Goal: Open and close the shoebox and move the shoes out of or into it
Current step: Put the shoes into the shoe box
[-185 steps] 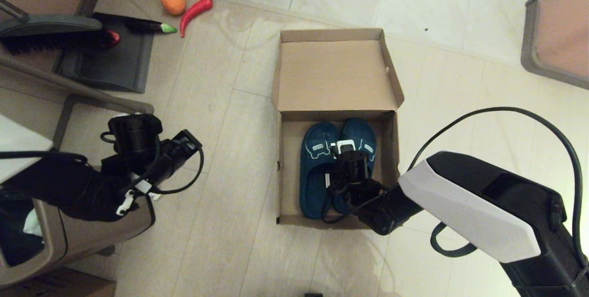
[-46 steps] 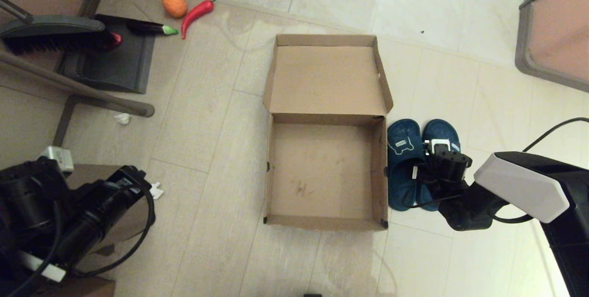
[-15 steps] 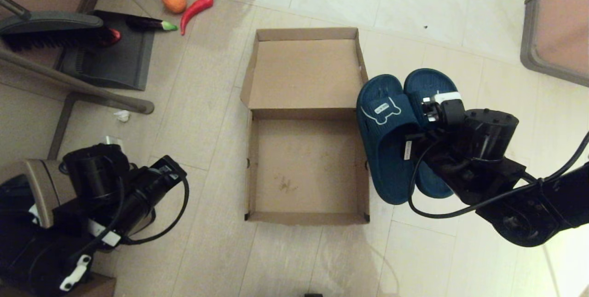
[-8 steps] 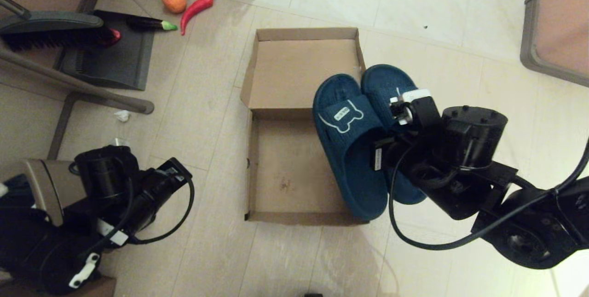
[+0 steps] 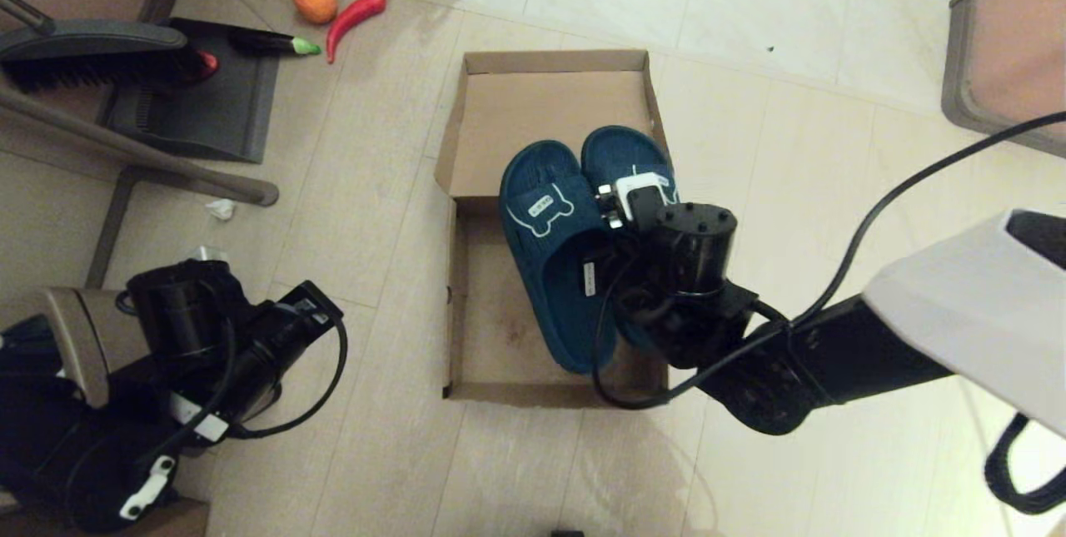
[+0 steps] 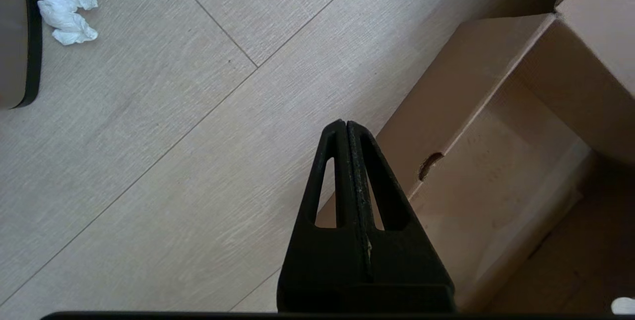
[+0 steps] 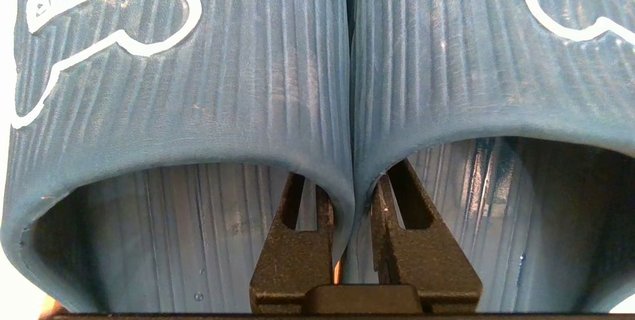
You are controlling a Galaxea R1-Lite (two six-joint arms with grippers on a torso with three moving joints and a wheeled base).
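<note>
Gripping the pair of dark teal slippers by the adjoining inner edges of their two straps, the right gripper is seen closed on them, one finger tucked under each strap with the two strap walls pinched between. The slippers are held side by side above the shoebox, toes pointing toward the raised lid and heels hanging over the open tray; whether the heels touch the tray bottom cannot be told from the head view. A white-outlined logo is shown across the strap of the robot's-left slipper, and part of the same outline is visible on each strap in the right wrist view. The shoebox is set on the pale tiled floor with its lid folded back away from the robot. The left gripper is held well above the floor beside the box's left wall, its fingers pressed together with nothing between them. A crumpled white tissue is seen on the floor, well apart from that gripper.
</note>
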